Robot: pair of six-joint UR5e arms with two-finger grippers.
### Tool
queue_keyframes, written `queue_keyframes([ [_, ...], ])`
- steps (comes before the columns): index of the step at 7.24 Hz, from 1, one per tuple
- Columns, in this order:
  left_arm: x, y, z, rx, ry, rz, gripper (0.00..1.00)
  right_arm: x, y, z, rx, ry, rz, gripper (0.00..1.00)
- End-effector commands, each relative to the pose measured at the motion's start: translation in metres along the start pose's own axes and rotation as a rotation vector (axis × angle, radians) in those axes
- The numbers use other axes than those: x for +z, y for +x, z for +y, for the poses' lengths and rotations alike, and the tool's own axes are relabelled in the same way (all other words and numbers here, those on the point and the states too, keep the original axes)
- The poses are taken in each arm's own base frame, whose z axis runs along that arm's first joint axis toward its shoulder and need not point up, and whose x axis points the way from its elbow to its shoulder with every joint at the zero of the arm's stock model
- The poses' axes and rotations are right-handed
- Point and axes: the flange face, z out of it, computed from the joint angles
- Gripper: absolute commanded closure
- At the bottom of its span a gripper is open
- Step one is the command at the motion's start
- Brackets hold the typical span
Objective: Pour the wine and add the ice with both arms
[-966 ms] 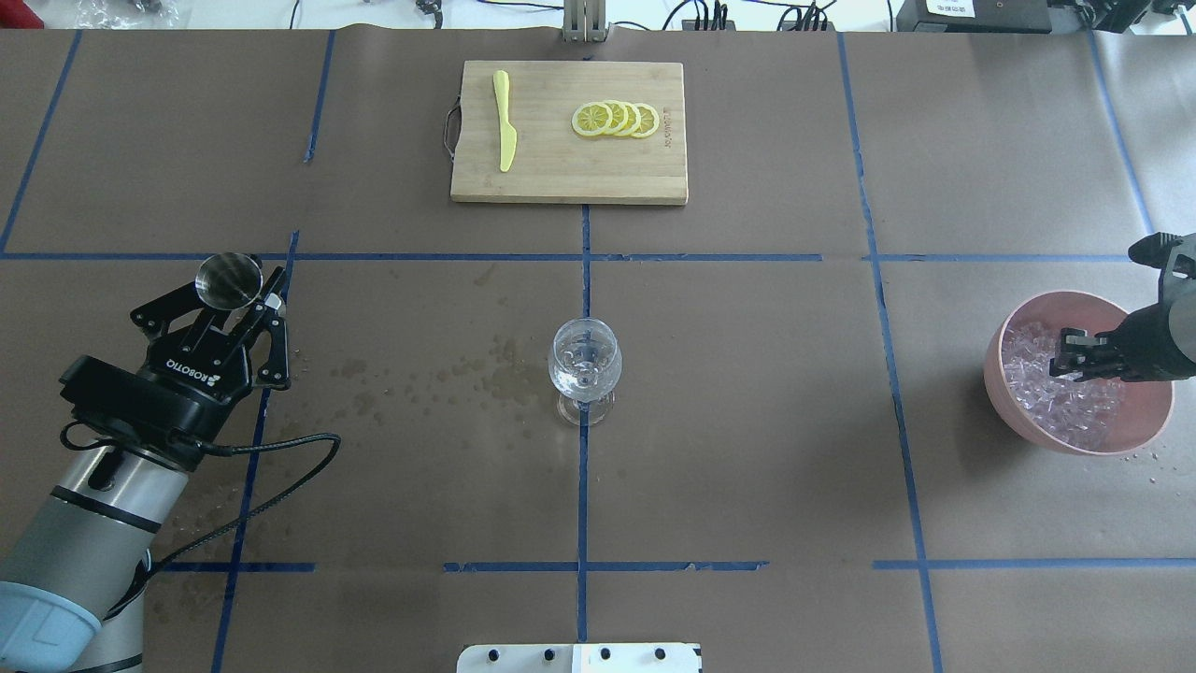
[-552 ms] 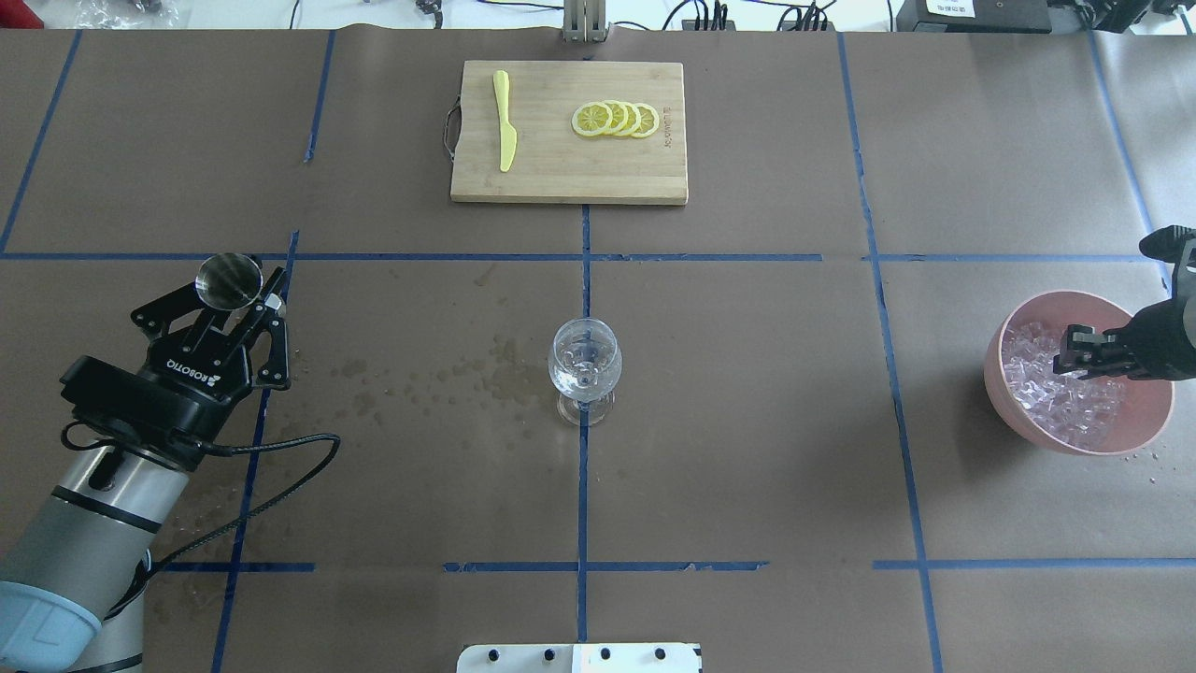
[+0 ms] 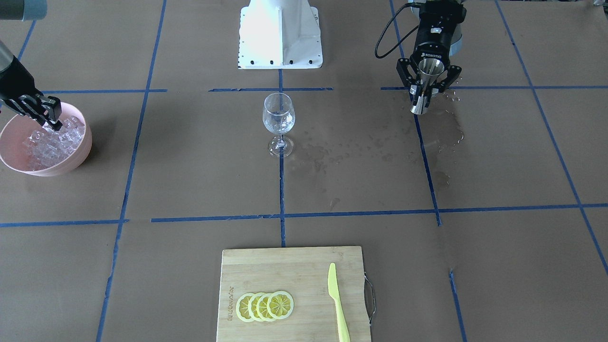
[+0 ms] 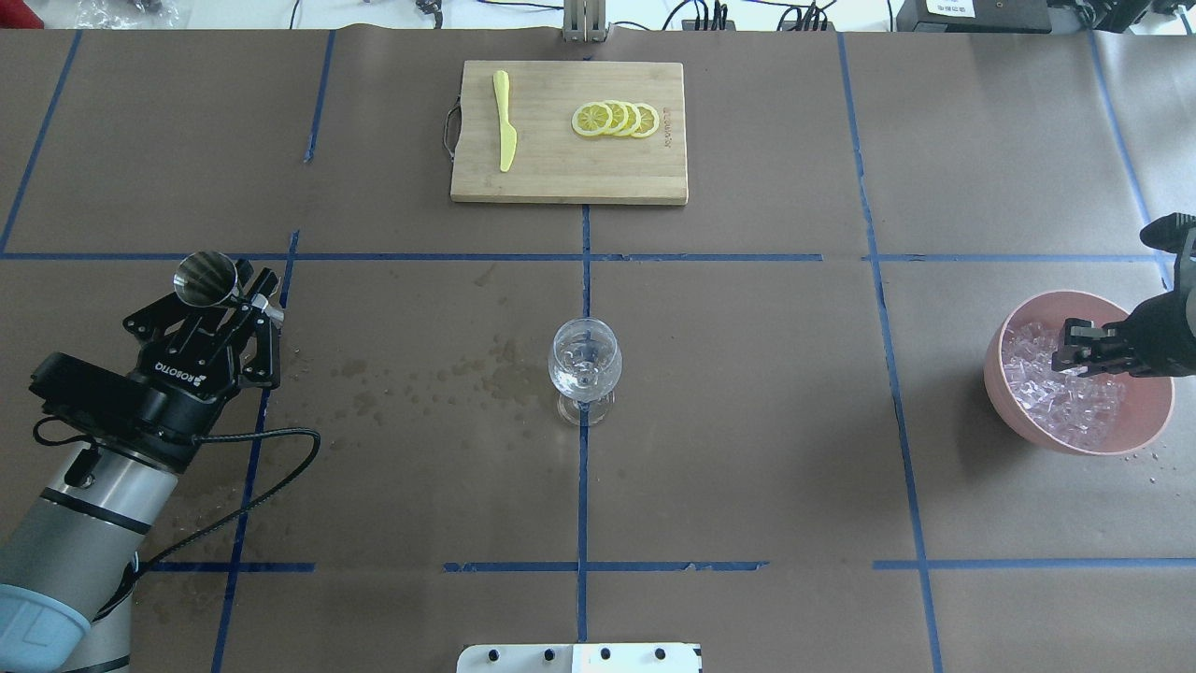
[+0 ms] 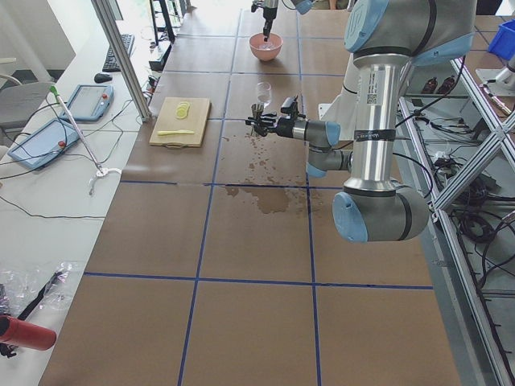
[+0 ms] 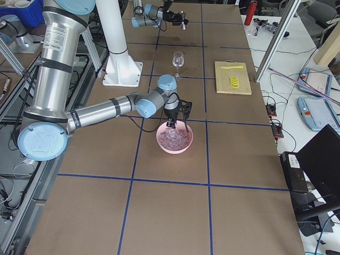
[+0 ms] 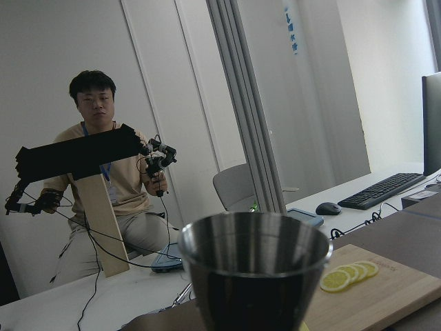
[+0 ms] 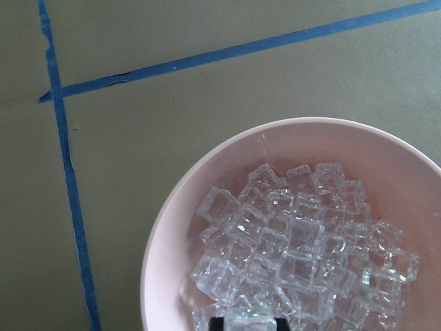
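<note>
I hold the jigger in the left gripper, which is clenched around its thin middle. The jigger stands upright and is lifted well off the tabletop. It is well apart from the glass. The jigger should be empty now, but I cannot make sure. In the left wrist view the cup only looks dark inside.

The glass stands in the middle of the tabletop. It has clear drink and no ice in it. So I judge that the pouring is done.

The right gripper hangs over the pink bowl, just above the heap of ice. In the right wrist view one cube sits between the finger tips, so the gripper looks pinched on that cube. All the other ice lies in the bowl.

I think only part of the job is left. I must set the emptied jigger down, away from the glass. Then I must carry the cube across and drop it in. There are wet spots on the tabletop between the jigger and the glass, so I would go slowly.
</note>
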Motion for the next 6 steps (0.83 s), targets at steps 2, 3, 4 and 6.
queue_keyframes([
  [2,-0.006,-0.017,0.016,-0.182,-0.028,-0.015,1.0,-0.001,-0.002,0.0,-0.002,0.0,-0.002,1.0],
  [3,-0.014,-0.036,0.026,-0.15,-0.054,-0.028,1.0,0.0,-0.002,0.0,-0.002,0.0,-0.002,1.0],
  [4,-0.017,-0.042,0.031,-0.125,-0.065,-0.034,1.0,-0.001,-0.003,0.0,-0.004,0.001,-0.004,1.0],
  [6,-0.016,-0.042,0.04,-0.08,-0.093,-0.046,1.0,-0.001,-0.004,0.0,-0.005,0.004,-0.006,1.0],
])
